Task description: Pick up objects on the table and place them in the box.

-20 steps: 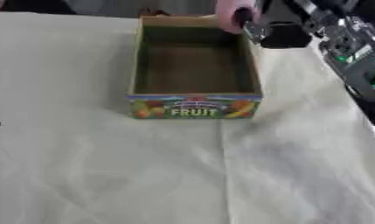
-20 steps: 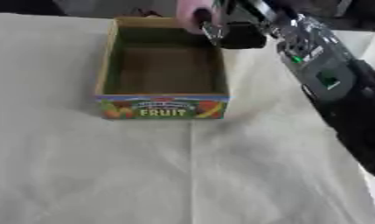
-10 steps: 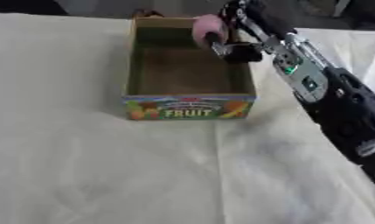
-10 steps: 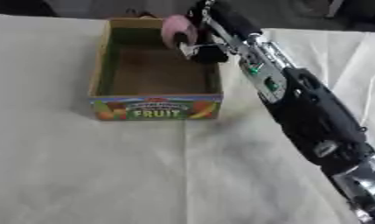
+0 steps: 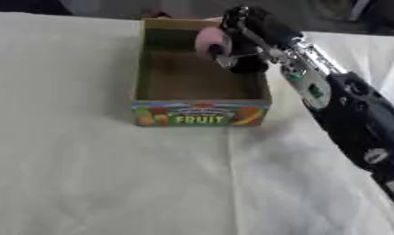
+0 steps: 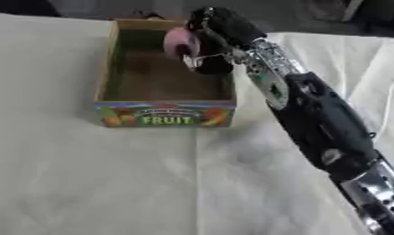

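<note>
A cardboard box (image 5: 201, 114) with a colourful "FRUIT" label on its front wall sits on the white cloth, open at the top. My right hand (image 5: 241, 43) reaches in from the right and hangs over the box's far right part. Its fingers are curled round a pink rounded object (image 5: 209, 40), held above the brown box floor (image 6: 155, 80). What the pink object is cannot be made out. The left hand shows in neither view.
A white cloth (image 5: 111, 174) covers the table, with creases running toward the front. My right forearm (image 6: 312, 114) crosses the right side of the table diagonally. Dark shapes lie along the far edge.
My right hand has carried the pink object leftward from the box's far right corner to above its interior. The arm now stretches further across the table.
</note>
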Controlling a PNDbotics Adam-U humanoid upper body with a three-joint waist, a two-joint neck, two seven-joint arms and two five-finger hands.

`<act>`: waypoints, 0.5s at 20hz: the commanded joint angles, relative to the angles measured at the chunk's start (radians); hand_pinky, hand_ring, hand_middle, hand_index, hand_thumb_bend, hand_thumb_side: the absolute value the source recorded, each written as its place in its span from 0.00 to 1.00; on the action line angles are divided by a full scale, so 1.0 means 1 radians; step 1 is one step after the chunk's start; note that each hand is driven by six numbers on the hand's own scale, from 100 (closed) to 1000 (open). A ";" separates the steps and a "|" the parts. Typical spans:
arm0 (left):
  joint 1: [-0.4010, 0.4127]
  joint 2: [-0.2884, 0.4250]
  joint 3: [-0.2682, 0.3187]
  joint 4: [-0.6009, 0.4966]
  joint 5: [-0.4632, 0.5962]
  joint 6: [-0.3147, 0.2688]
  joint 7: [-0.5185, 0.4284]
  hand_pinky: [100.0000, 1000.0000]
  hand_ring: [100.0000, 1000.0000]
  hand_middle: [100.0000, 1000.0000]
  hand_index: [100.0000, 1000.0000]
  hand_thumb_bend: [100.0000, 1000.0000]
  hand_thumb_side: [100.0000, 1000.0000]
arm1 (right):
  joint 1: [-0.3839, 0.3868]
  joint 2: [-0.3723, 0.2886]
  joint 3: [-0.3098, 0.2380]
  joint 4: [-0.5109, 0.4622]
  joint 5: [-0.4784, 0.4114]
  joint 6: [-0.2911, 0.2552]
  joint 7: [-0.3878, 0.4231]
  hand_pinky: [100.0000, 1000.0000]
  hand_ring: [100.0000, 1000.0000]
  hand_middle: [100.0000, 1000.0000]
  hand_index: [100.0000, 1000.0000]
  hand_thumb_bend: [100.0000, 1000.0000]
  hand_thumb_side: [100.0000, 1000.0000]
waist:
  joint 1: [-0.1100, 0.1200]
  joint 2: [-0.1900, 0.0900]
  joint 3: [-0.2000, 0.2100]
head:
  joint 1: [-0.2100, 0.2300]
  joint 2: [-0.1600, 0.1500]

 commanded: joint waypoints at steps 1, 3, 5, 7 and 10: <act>-0.013 0.016 -0.003 -0.022 0.003 -0.001 -0.004 0.49 0.47 0.53 0.68 0.00 0.95 | -0.029 -0.004 0.007 -0.001 0.115 -0.039 0.034 0.62 0.75 0.62 0.61 0.00 0.54 | 0.000 -0.019 0.005 | -0.012 -0.014; -0.015 0.017 -0.005 -0.022 0.004 -0.001 -0.006 0.49 0.47 0.53 0.68 0.00 0.95 | -0.031 0.005 0.004 0.012 0.167 -0.055 0.069 0.63 0.76 0.64 0.63 0.00 0.56 | -0.004 -0.018 0.010 | -0.022 -0.018; -0.017 0.017 -0.006 -0.022 0.005 0.000 -0.008 0.49 0.47 0.53 0.68 0.00 0.95 | -0.033 0.012 -0.002 0.026 0.206 -0.066 0.100 0.64 0.79 0.69 0.68 0.00 0.65 | -0.008 -0.016 0.016 | -0.030 -0.022; -0.017 0.016 -0.006 -0.022 0.005 0.001 -0.009 0.49 0.47 0.53 0.68 0.00 0.95 | -0.036 0.016 -0.006 0.034 0.240 -0.076 0.130 0.65 0.82 0.73 0.72 0.00 0.80 | -0.009 -0.015 0.020 | -0.032 -0.023; -0.016 0.016 -0.006 -0.022 0.005 0.003 -0.012 0.49 0.47 0.53 0.68 0.00 0.95 | -0.042 0.019 -0.013 0.030 0.265 -0.075 0.144 0.66 0.84 0.76 0.76 0.00 0.82 | -0.011 -0.014 0.020 | -0.032 -0.025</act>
